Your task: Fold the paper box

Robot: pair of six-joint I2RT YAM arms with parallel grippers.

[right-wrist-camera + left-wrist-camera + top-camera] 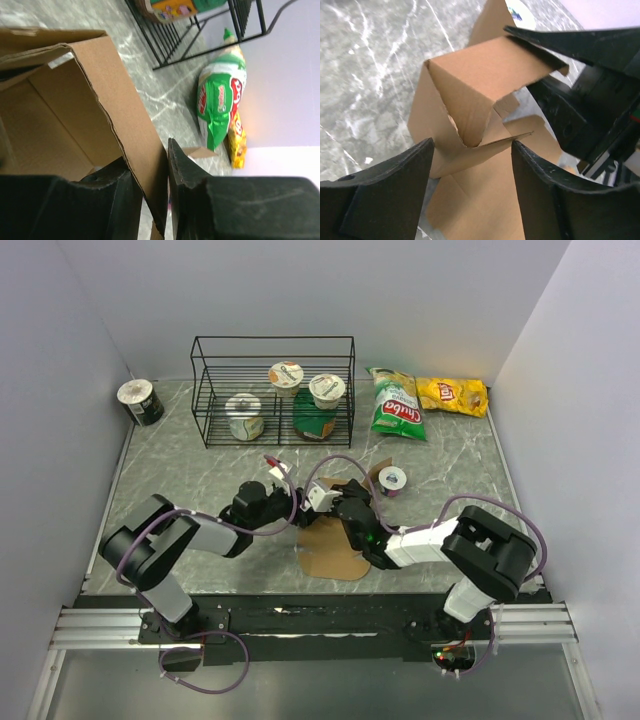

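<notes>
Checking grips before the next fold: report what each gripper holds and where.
Right gripper is part open around one raised wall of the box, not pinching it. Left gripper is open astride the cardboard, holding nothing.

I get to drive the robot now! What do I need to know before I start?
Left gripper: jaws open, with a flap edge of the paper box between them, not pinched.
Right gripper: jaws part open around one raised wall of the box.
Box: in the middle of the table, between the two arms.
Done: some walls are raised and meet at a corner.
Left: the nearer flaps lie flat. They probably need lifting and tucking before the box is square.
</notes>
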